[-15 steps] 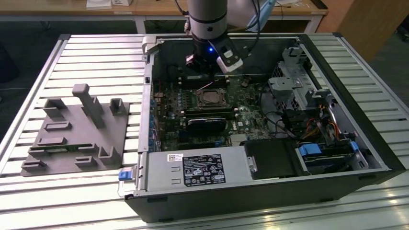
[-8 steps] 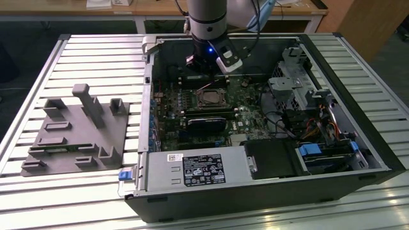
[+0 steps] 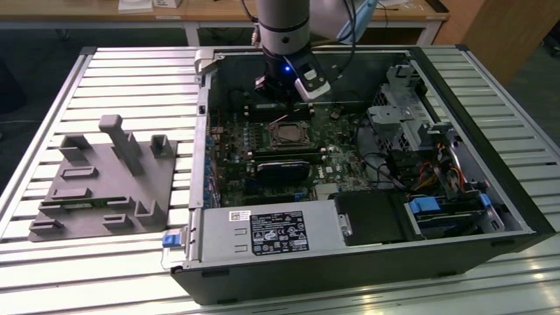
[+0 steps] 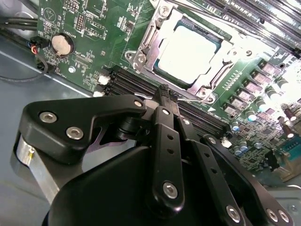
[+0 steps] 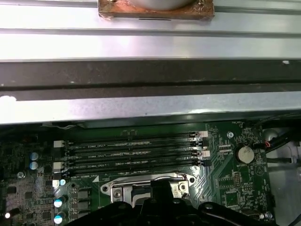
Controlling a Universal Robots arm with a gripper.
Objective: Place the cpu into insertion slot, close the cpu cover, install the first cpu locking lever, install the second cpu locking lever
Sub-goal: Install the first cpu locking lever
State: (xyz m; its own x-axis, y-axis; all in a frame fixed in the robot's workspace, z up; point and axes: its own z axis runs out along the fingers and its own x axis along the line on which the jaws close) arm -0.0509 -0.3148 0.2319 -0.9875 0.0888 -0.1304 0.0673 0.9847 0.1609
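The cpu (image 4: 188, 49) lies flat in the insertion slot (image 3: 289, 134) on the green board, its silver top showing. The cpu cover (image 4: 146, 41) lies down around it as a silvery frame. A thin metal lever (image 4: 190, 100) stands partly raised at the socket's side nearest my fingers, and another lever (image 4: 197, 8) runs along the far side. My gripper (image 4: 166, 90) hangs just beside the socket, over the memory slots, with its black fingers together and nothing visible between them. In the exterior view the gripper (image 3: 282, 100) sits just behind the socket.
Long black memory slots (image 5: 131, 150) flank the socket. The case's metal wall (image 5: 141, 108) rises close behind. A drive cage (image 3: 402, 111), cables and a power supply (image 3: 271, 233) fill the case. A grey fixture (image 3: 105, 180) stands on the table at the exterior view's left.
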